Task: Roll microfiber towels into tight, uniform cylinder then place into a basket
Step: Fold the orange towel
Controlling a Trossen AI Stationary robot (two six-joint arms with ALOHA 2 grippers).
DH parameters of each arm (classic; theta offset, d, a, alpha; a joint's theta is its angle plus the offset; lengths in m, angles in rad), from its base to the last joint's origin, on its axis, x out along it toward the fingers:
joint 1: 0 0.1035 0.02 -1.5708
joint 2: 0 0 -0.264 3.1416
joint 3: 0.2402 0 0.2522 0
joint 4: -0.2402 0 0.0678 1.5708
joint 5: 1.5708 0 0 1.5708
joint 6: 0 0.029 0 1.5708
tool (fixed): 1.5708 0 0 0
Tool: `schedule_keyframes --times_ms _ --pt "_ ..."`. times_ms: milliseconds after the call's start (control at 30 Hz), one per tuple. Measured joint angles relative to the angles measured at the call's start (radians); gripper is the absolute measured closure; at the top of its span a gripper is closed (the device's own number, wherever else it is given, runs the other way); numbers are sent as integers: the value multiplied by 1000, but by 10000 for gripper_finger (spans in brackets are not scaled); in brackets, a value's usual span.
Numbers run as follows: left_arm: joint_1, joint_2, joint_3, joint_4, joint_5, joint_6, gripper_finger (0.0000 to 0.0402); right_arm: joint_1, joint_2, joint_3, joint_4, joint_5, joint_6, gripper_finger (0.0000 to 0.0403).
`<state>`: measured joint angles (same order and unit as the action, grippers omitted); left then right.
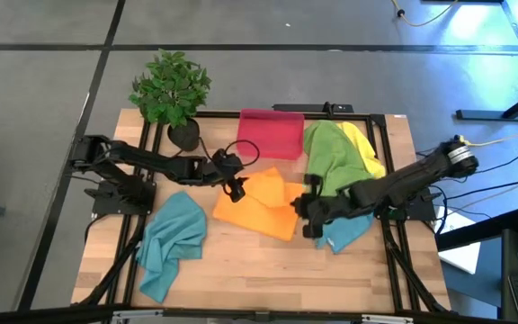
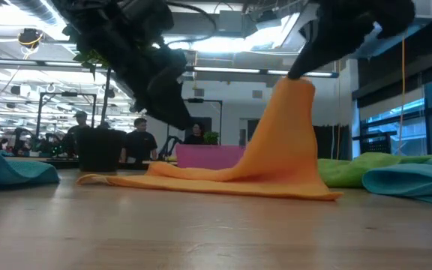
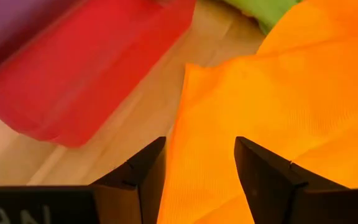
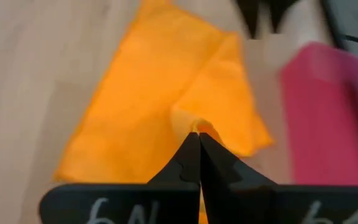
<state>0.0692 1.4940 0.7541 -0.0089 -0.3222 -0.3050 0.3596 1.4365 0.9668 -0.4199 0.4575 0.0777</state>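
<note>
1. The orange towel [image 1: 257, 209] lies in the middle of the high view, partly flat and not yet rolled. One edge is pulled up into a peak, as the low view shows.
2. The right gripper [image 4: 199, 132] has its fingers pinched together on a fold of the orange towel and holds that peak off the table [image 1: 268, 261].
3. The left gripper [image 3: 199, 163] hangs over the towel's left edge with its fingers spread apart and nothing between them but the cloth lying below.
4. The basket [image 1: 272, 133] sits at the upper centre of the high view, beside the plant [image 1: 171, 88]. I see no towel inside it.
5. A teal towel [image 1: 171, 241] lies crumpled at the lower left. The green towel [image 1: 329, 155] and yellow towel [image 1: 363, 148] are heaped right of the basket, and another teal towel [image 1: 349, 234] peeks out under the right arm.
6. Judged from this, the task is at an early stage: no roll is formed, and all five towels are left to do.
</note>
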Motion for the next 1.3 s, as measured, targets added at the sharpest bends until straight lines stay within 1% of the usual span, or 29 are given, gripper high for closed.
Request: schedule_keyframes --times_ms 200,367,533,633,833,967,1167,1300 --pt "0 12 0 -9 8 -1 223 41 169 0 100 -23 28 403" --pt "-13 12 0 -27 119 -13 223 45 288 0 142 -113 80 403" --pt "-89 12 1 -62 156 -35 223 45 344 -1 136 -120 102 403" --pt "-151 29 2 -61 157 -58 223 43 346 -1 115 -112 104 403" --pt "-245 125 2 -58 128 -113 223 21 312 -1 29 16 110 402" --pt "-274 204 2 -55 114 -162 223 -6 270 -1 -29 94 130 397" --pt "-312 247 7 -27 104 -203 223 -74 193 -1 -102 222 129 394" --pt "-345 248 14 -34 118 -185 223 -145 160 -1 -123 231 126 398"
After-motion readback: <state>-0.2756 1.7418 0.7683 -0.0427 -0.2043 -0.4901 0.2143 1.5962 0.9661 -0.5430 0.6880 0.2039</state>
